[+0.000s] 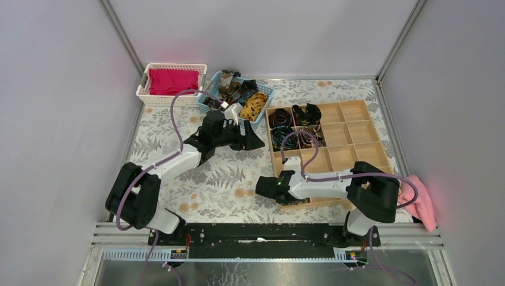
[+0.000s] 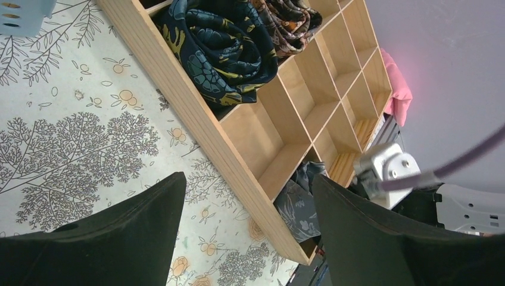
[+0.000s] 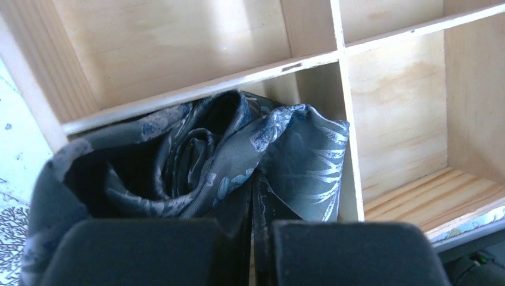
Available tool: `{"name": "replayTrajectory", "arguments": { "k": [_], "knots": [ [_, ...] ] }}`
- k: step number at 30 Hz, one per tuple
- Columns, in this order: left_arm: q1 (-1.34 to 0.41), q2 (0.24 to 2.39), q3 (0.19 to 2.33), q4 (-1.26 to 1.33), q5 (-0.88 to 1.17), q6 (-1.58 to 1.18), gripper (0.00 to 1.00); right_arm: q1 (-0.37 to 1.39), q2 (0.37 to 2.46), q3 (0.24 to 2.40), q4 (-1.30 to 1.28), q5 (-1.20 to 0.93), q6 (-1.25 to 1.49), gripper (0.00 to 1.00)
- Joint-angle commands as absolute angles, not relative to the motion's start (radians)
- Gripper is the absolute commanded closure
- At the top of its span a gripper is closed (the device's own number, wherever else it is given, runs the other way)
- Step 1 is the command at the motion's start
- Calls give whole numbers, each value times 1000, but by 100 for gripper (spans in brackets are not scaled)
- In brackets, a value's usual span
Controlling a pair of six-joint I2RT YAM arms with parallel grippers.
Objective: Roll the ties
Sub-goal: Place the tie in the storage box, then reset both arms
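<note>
A grey-blue leaf-patterned tie (image 3: 196, 149) lies loosely coiled in the front-left compartment of the wooden divider box (image 3: 196, 89). My right gripper (image 3: 256, 238) is shut on its edge there. The same tie also shows in the left wrist view (image 2: 298, 205). In the top view the right gripper (image 1: 271, 187) sits at the box's front-left corner (image 1: 275, 161), fingertips hidden under the wrist. My left gripper (image 2: 249, 182) is open and empty, above the floral cloth left of the box (image 2: 202, 119); the top view also shows it (image 1: 253, 143). Several rolled ties (image 1: 295, 126) fill the back-left compartments.
A blue basket (image 1: 265, 90) at the back holds loose ties, one yellow-orange (image 1: 257, 104). A white basket (image 1: 143, 89) with magenta cloth (image 1: 172, 80) stands at the back left. A pink cloth (image 1: 420, 199) lies right of the box. Grey walls enclose the table.
</note>
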State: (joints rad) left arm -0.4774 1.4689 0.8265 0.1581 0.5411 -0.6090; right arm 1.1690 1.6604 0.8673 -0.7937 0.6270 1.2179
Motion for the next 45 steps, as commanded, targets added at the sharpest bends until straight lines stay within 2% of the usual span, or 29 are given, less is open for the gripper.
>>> {"name": "replayTrajectory", "arguments": {
  "k": [1, 4, 7, 12, 14, 16, 23, 25, 29, 33, 45],
  "knots": [
    [-482, 1448, 816, 167, 542, -611, 15, 1262, 1738, 767, -700, 571, 1313, 100],
    [-482, 1457, 821, 166, 544, -616, 15, 1316, 1644, 857, -828, 641, 1330, 99],
    [-482, 1457, 828, 159, 544, -616, 15, 1344, 1569, 938, -938, 679, 1337, 90],
    [-482, 1453, 836, 145, 532, -608, 15, 1380, 1464, 977, -1040, 719, 1377, 54],
    [-480, 1458, 837, 146, 533, -608, 15, 1395, 1423, 969, -1063, 760, 1407, 43],
    [-482, 1465, 837, 148, 535, -607, 15, 1405, 1386, 964, -1076, 781, 1425, 38],
    [-482, 1477, 839, 147, 533, -599, 15, 1456, 1330, 1017, -1162, 864, 1443, 28],
    [-482, 1478, 841, 146, 532, -597, 15, 1463, 1358, 1068, -1242, 901, 1442, 21],
    [-482, 1483, 840, 148, 528, -598, 15, 1481, 1440, 1167, -1406, 995, 1521, 20],
    [-482, 1492, 847, 144, 526, -596, 15, 1482, 1499, 1212, -1474, 1050, 1581, 10],
    [-482, 1509, 866, 125, 502, -582, 15, 1485, 1480, 1156, -1479, 1064, 1679, 8]
  ]
}}
